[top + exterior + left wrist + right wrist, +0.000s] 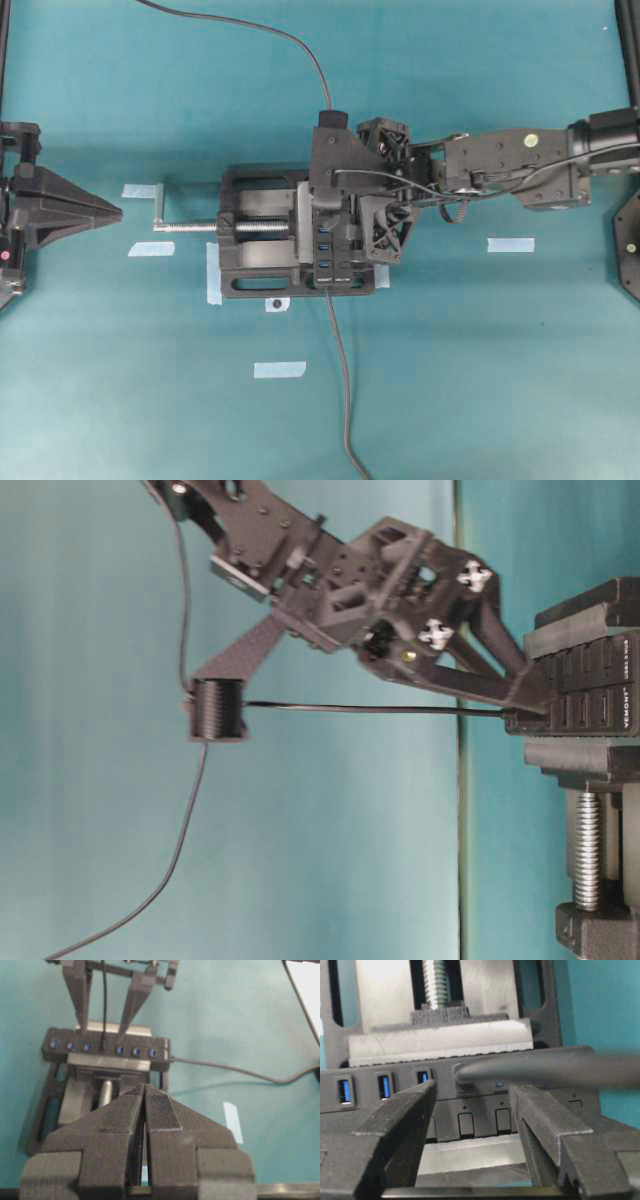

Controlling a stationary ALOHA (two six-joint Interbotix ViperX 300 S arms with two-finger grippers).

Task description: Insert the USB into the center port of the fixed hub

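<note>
The fixed hub (pixel 107 1050) is a long black strip with blue ports, clamped in the vise. The USB (pixel 103 1042) plug stands in the middle slot with three blue ports on each side, so the center port is hidden by it. Its thin cable (pixel 380 708) runs back from the plug. My right gripper (pixel 474 1091) is open, and its fingers (pixel 80 1000) straddle the plug (pixel 462 1077) without touching it. Overhead, that gripper (pixel 355 195) hangs over the hub (pixel 328 250). My left gripper (pixel 145 1091) is shut and empty, parked far left (pixel 115 212).
A black vise (pixel 255 245) with a silver screw (pixel 190 227) holds the hub. The hub's own cable (pixel 345 400) trails toward the front edge. Bits of pale blue tape (pixel 280 369) lie around on the teal table. A black ribbed cylinder is fixed to my right arm.
</note>
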